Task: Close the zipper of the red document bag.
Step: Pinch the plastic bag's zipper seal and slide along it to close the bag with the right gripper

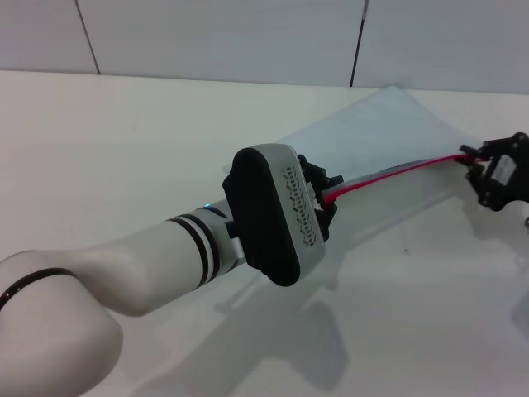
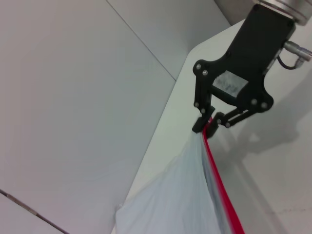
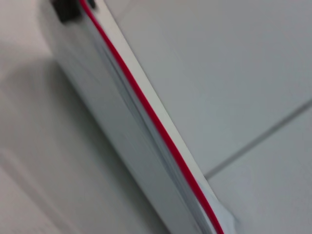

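Note:
The red document bag is a translucent pale-blue pouch, lifted off the white table at a tilt. Its zipper is a thin red strip stretched taut between my two grippers. In the head view my left gripper is shut on the zipper near the middle of the table, partly hidden behind its wrist. My right gripper pinches the zipper's far right end. The left wrist view shows the right gripper shut on the end of the zipper, with the bag below. The right wrist view follows the zipper along the bag.
The white table runs back to a pale tiled wall. My left forearm crosses the front left of the table. A black finger part shows at the zipper's far end in the right wrist view.

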Robot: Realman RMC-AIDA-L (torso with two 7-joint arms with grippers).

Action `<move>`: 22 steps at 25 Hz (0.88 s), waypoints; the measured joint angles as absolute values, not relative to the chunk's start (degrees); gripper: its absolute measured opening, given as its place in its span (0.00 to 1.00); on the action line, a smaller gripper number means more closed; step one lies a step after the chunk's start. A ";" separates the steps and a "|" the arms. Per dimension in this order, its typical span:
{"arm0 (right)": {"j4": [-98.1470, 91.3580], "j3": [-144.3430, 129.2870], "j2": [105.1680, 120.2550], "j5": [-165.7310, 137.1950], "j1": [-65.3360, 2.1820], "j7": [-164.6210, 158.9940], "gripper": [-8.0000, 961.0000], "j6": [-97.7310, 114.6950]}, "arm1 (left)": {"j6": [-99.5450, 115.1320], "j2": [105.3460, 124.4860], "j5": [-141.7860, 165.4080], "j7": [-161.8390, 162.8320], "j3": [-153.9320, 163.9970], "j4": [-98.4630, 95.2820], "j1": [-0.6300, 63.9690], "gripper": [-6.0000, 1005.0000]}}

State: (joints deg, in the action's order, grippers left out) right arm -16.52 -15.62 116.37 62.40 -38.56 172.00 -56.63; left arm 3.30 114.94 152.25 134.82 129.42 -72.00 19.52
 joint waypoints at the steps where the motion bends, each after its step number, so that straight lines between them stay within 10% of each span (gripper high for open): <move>1: -16.52 -14.55 116.37 62.40 -38.56 172.00 0.09 -55.66 | 3.25 114.91 152.28 134.82 129.48 -72.00 19.51 0.07; 22: -15.90 2.04 116.58 62.51 -37.89 172.01 0.12 -50.52 | -2.37 115.83 152.41 134.47 129.12 -69.01 19.08 0.07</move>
State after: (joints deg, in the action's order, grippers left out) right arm -15.90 2.04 116.58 62.51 -37.89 172.01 -50.52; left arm -2.37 115.83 152.41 134.47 129.12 -69.01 19.08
